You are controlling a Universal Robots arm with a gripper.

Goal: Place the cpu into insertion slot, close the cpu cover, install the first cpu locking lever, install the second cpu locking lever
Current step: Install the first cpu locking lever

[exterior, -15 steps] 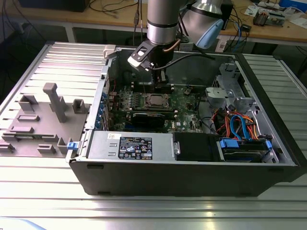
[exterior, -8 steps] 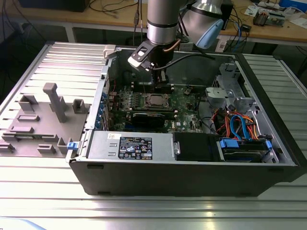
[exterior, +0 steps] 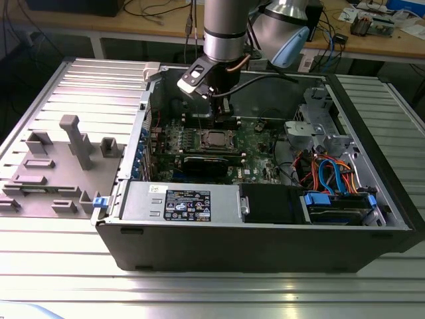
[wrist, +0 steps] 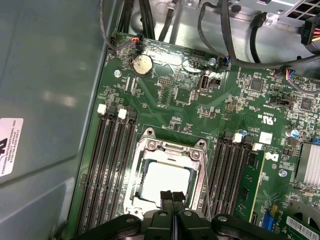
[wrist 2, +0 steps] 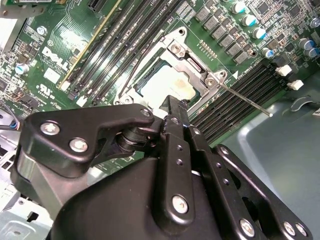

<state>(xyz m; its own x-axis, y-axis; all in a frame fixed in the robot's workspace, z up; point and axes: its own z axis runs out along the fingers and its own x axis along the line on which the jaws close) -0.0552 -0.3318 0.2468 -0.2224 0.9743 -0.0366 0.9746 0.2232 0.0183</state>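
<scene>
The cpu (wrist: 167,182) sits flat in the insertion slot (wrist: 144,172), mid-board on the green circuit board (wrist: 175,95); square, pale matte face up. Over it the cpu cover (wrist: 170,146), a stamped silver frame, lies down, long axis parallel to the black memory slots (wrist: 107,165). A thin steel locking lever (wrist 2: 245,100) juts off one corner. Black gripper (wrist: 172,196): tips pressed together, empty, at the cover's edge.

PC case (exterior: 252,246), grey jig (exterior: 53,166) on table (exterior: 199,292)
</scene>
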